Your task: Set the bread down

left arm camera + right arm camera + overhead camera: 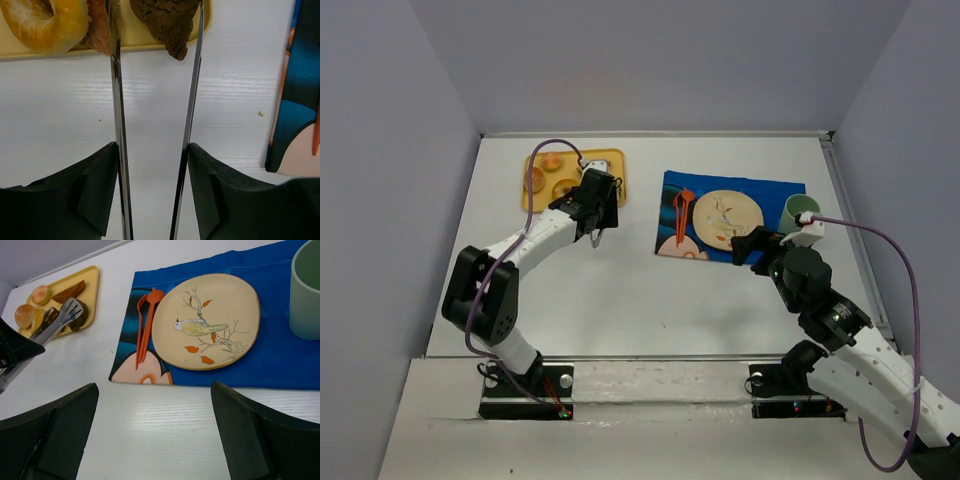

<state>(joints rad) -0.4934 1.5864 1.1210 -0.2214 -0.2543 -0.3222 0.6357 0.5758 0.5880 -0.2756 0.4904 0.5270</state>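
Grips metal tongs [116, 100] in left fingers [95, 190], one black pad against the outside of each blade. Blades apart, a dark brown piece between them near the tips. Points the tong tips over the near rim of a yellow tray [140, 41].

Finds the bread [45, 22], a golden ring-shaped roll, on that tray just left of the left blade. Dark brown piece [167, 22] at the right blade's tip, reaching past the rim. Cannot tell whether the tongs touch either.

Holds right fingers [60, 425] spread wide, released, gripping nothing, above white worktop [165, 435].

Looks past them onto a blue placemat [280, 360] carrying a cream plate [205, 320] with a bird motif. Orange cutlery [145, 325] just beside the plate's left edge, pale green cup [307, 290] to its right.

Tray and placemat apart, tray on the left, both toward the far side of the worktop.
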